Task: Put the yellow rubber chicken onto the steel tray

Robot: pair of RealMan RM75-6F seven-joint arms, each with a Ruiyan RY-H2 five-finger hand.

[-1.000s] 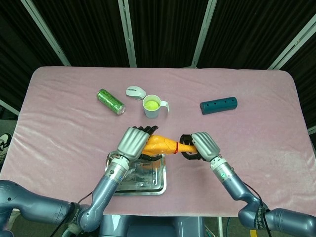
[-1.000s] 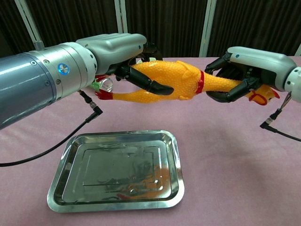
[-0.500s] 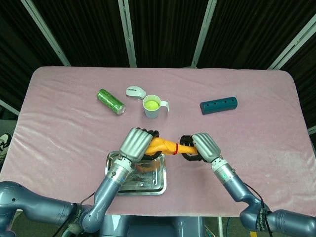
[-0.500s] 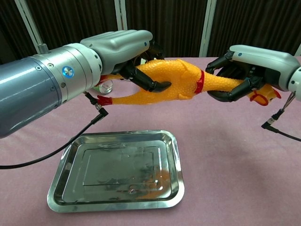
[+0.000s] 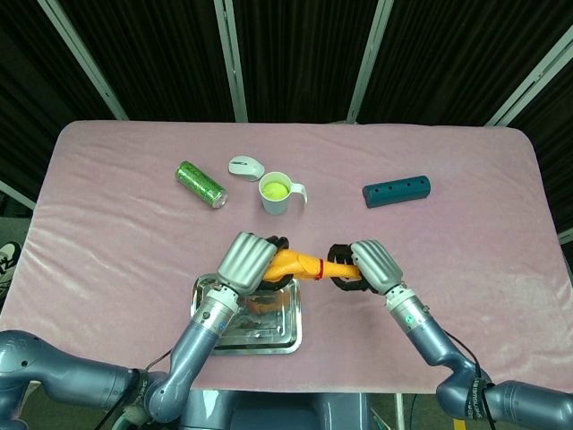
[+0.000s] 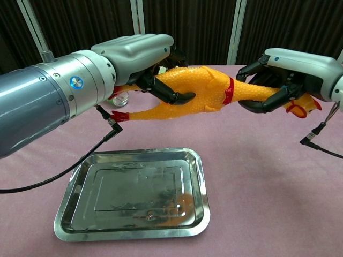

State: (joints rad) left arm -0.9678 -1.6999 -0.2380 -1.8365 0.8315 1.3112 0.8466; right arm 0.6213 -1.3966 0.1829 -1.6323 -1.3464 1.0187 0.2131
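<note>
The yellow rubber chicken (image 5: 300, 264) (image 6: 203, 93) hangs level in the air above the table, just past the far edge of the steel tray (image 5: 291, 336) (image 6: 134, 195). My left hand (image 5: 249, 260) (image 6: 136, 53) grips its body from the left, with dark fingers wrapped around it. My right hand (image 5: 369, 265) (image 6: 292, 69) curls around the neck beyond the red collar, and the head sticks out past the hand. The chicken's red-footed legs point to the left. The tray lies flat below and holds only a yellow reflection.
Further back on the pink cloth are a green can (image 5: 200, 184) on its side, a white mouse (image 5: 244, 166), a white mug (image 5: 277, 193) with green contents and a teal cylinder (image 5: 397, 191). A black cable (image 6: 316, 142) trails under my right wrist.
My left hand and the chicken's body have shifted slightly toward the tray. My right hand has barely moved on the neck. Both still hold it.
</note>
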